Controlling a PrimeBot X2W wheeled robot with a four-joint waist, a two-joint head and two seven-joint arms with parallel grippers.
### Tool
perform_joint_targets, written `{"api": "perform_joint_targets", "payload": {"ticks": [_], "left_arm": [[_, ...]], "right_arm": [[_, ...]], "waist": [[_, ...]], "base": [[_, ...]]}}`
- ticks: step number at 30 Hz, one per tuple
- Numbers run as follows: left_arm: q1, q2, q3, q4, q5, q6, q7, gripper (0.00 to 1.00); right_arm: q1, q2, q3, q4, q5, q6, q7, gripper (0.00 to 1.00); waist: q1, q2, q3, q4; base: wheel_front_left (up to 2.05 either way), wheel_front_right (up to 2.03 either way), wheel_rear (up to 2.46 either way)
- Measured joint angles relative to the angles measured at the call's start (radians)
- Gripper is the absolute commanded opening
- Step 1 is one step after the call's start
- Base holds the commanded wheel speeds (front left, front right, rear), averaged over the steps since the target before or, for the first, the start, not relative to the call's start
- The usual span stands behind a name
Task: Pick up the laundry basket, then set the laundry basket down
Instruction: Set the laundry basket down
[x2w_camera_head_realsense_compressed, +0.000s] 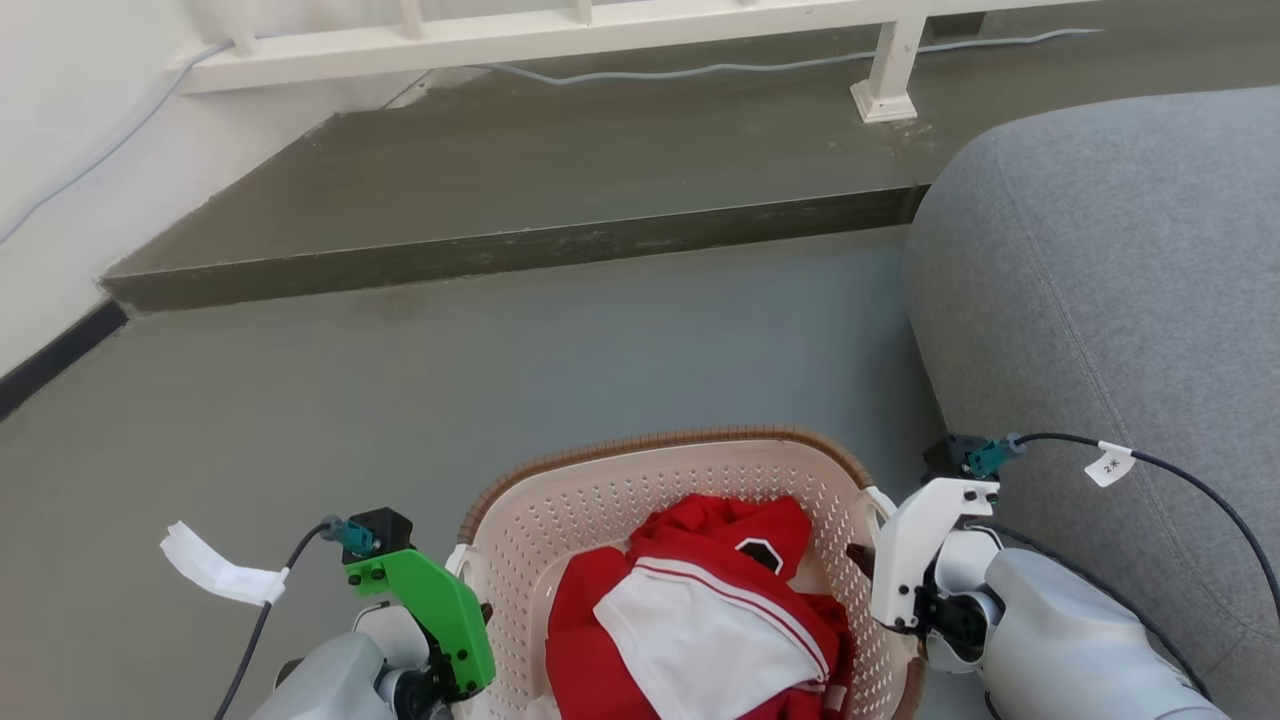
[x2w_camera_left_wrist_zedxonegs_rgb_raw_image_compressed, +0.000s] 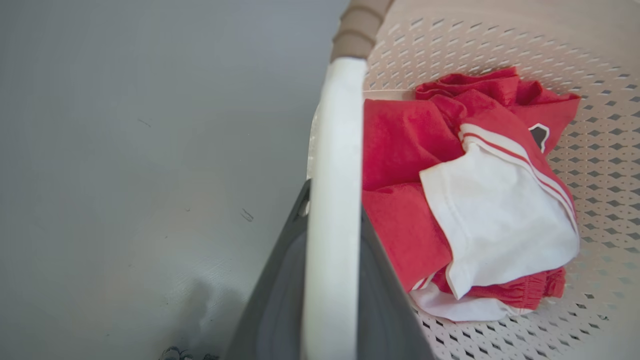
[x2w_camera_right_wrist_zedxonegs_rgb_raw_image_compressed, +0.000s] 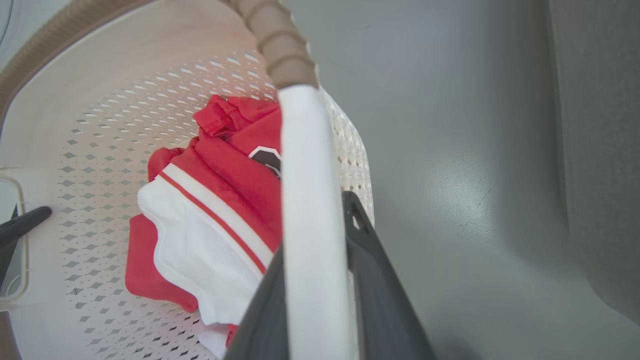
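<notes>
Left hand (x2w_camera_left_wrist_zedxonegs_rgb_raw_image_compressed: 334, 210) clenched on one white side handle (x2w_camera_left_wrist_zedxonegs_rgb_raw_image_compressed: 335, 150) of the laundry basket (x2w_camera_head_realsense_compressed: 660, 445); right hand (x2w_camera_right_wrist_zedxonegs_rgb_raw_image_compressed: 312, 225) clenched on the opposite handle (x2w_camera_right_wrist_zedxonegs_rgb_raw_image_compressed: 300, 150). Basket lies between both hands over grey floor (x2w_camera_head_realsense_compressed: 500, 400), beside a grey sofa (x2w_camera_head_realsense_compressed: 1100, 250), holding red-and-white clothing (x2w_camera_head_realsense_compressed: 700, 610); contact with the floor cannot be told.

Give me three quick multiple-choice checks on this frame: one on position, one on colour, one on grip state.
1. Where is the grey sofa relative to the laundry basket? A) robot's left B) robot's right C) under it
2. What colours is the clothing inside? A) blue, yellow B) red, white C) all black
3. The left gripper and right gripper are: A) hanging open B) pinching clothing C) each shut on a white side handle
Answers: 1 B, sofa lies at the head view's right; 2 B, red fabric with white panels; 3 C, dark fingers flank a handle in each wrist view.
</notes>
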Motion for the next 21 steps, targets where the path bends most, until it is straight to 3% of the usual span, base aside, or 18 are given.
{"api": "perform_joint_targets", "payload": {"ticks": [21], "left_arm": [[-0.137, 0.000, -0.008, -0.033, 0.011, 0.001, -0.117, 0.00]], "right_arm": [[-0.118, -0.043, -0.011, -0.056, 0.023, 0.000, -0.079, 0.00]], "waist": [[0.0001, 0.0000, 0.207, -0.005]], "base": [[0.00, 0.00, 0.00]]}}
